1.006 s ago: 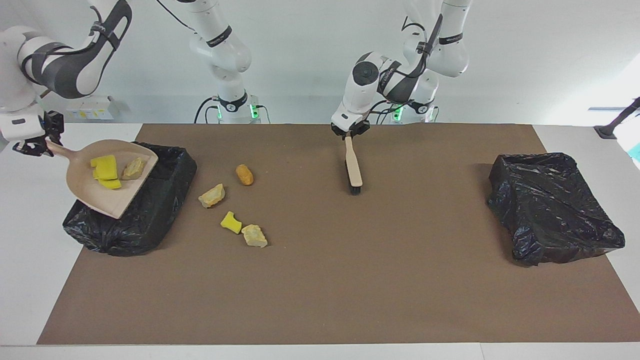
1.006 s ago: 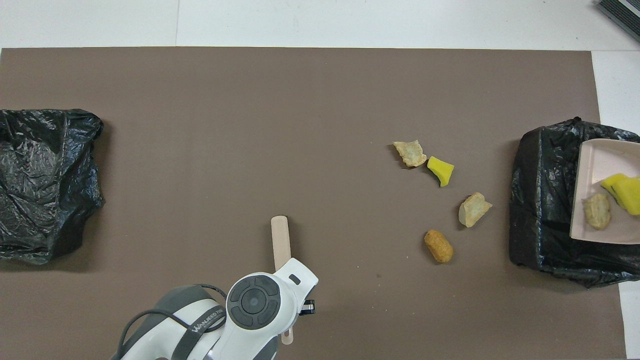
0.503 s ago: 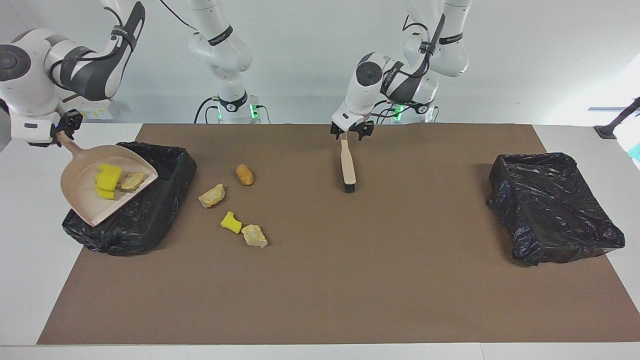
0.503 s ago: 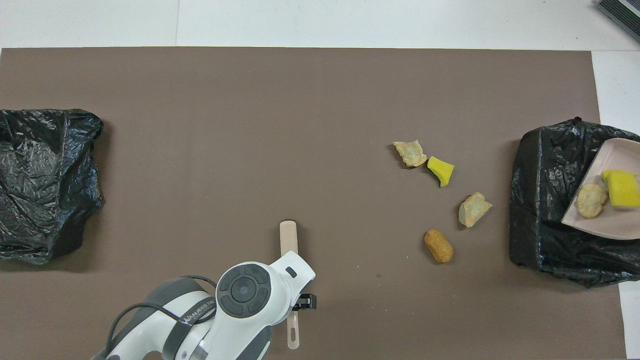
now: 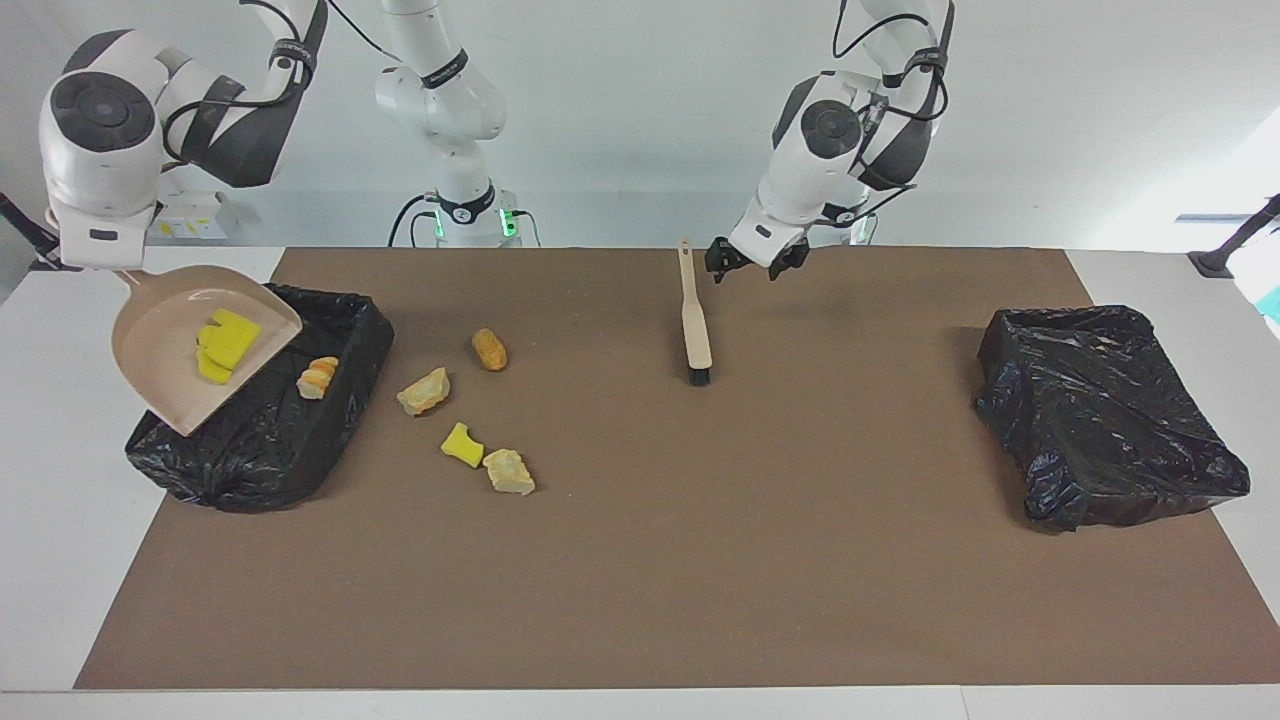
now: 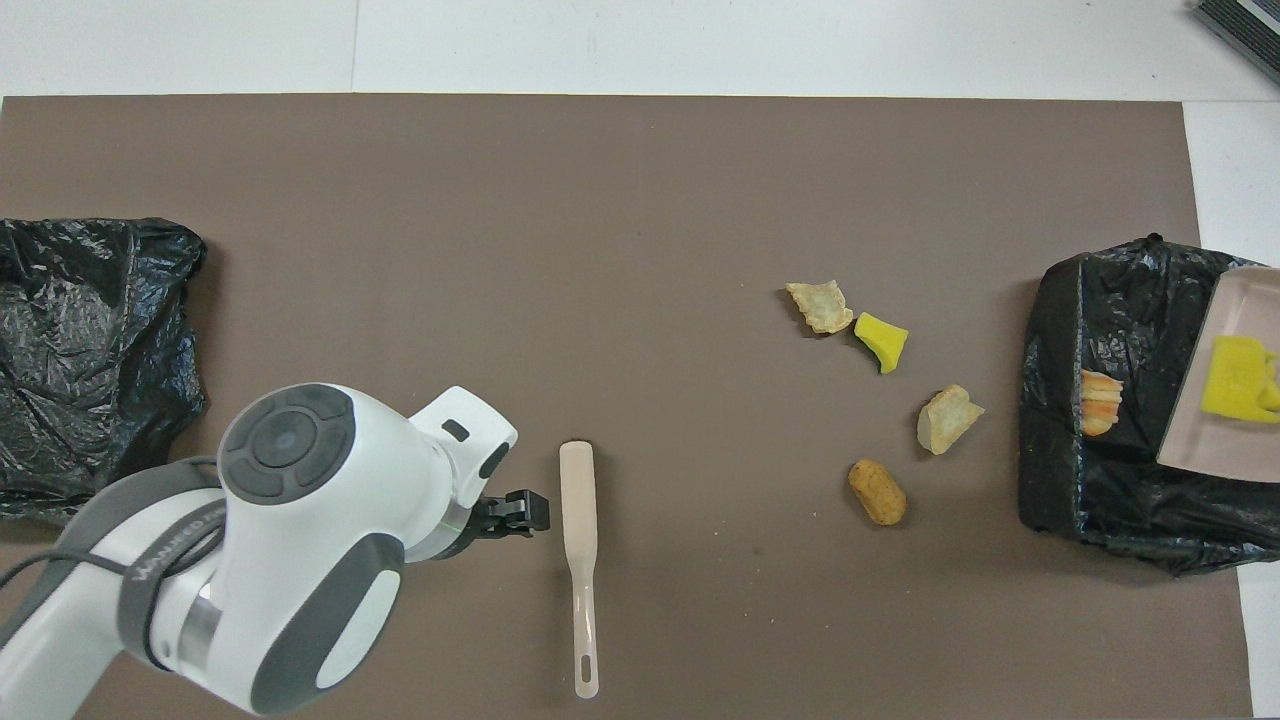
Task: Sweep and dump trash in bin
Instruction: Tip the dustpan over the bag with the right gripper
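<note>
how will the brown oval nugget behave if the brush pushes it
The nugget looks rounded and smooth, so it will probably roll rather than slide, perhaps veering off the brush. It seems small and likely light. It lies apart from the other scraps, so it should move alone.

Counter mid-span and the whole strip farthest from the robots: open mat. Obstacles: brush [image 5: 695, 320] lying flat mid-counter, handle toward the robots; left tool [image 5: 757, 262] hangs just beside the bristle end, jaws apart, not touching. Four scraps [image 5: 466, 415] clustered loosely toward the right arm's end, passable gaps between them. Right-end bin [image 5: 290, 430] is partly roofed by the tilted dustpan [image 5: 165, 345], so access from above is only along its scrap-side edge. Left-end bin [image 5: 1105, 425]: bag bunched over it, nothing above.
</note>
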`<action>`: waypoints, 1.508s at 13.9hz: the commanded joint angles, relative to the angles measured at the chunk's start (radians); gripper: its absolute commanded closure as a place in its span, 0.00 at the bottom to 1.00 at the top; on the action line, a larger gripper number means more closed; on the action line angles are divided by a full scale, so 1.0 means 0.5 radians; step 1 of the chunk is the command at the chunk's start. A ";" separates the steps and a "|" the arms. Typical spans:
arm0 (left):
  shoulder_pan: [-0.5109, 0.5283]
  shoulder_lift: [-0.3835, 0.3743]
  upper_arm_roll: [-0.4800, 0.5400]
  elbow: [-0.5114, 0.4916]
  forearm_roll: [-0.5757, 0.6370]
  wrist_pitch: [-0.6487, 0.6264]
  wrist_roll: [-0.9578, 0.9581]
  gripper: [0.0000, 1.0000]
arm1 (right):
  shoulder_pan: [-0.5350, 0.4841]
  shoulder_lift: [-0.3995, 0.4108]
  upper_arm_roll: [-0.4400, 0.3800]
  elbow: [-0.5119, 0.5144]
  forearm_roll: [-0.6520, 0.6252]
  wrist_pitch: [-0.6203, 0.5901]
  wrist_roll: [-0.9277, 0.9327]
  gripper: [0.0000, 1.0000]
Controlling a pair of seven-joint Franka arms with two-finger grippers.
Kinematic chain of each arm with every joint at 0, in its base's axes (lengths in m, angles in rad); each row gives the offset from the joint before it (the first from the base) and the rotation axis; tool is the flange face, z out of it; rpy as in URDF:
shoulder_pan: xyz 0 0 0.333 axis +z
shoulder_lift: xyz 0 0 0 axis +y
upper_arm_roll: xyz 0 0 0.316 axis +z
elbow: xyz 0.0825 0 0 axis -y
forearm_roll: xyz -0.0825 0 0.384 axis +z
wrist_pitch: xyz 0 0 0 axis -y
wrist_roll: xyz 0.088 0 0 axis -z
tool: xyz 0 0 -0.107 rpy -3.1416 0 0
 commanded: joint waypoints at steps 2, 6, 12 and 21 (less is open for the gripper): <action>0.214 -0.035 -0.019 0.141 0.125 -0.223 0.203 0.00 | 0.125 -0.049 0.011 -0.005 -0.258 -0.045 -0.069 1.00; 0.530 -0.026 -0.022 0.141 0.242 -0.227 0.513 0.00 | 0.165 -0.079 0.011 0.056 -0.387 -0.045 -0.203 1.00; 0.877 -0.001 -0.010 0.370 0.361 -0.282 0.909 0.00 | 0.186 -0.079 0.017 0.059 -0.476 -0.027 -0.234 1.00; 0.945 0.134 0.006 1.037 0.459 -0.718 1.051 0.00 | 0.165 -0.079 0.014 0.090 0.465 -0.051 -0.032 1.00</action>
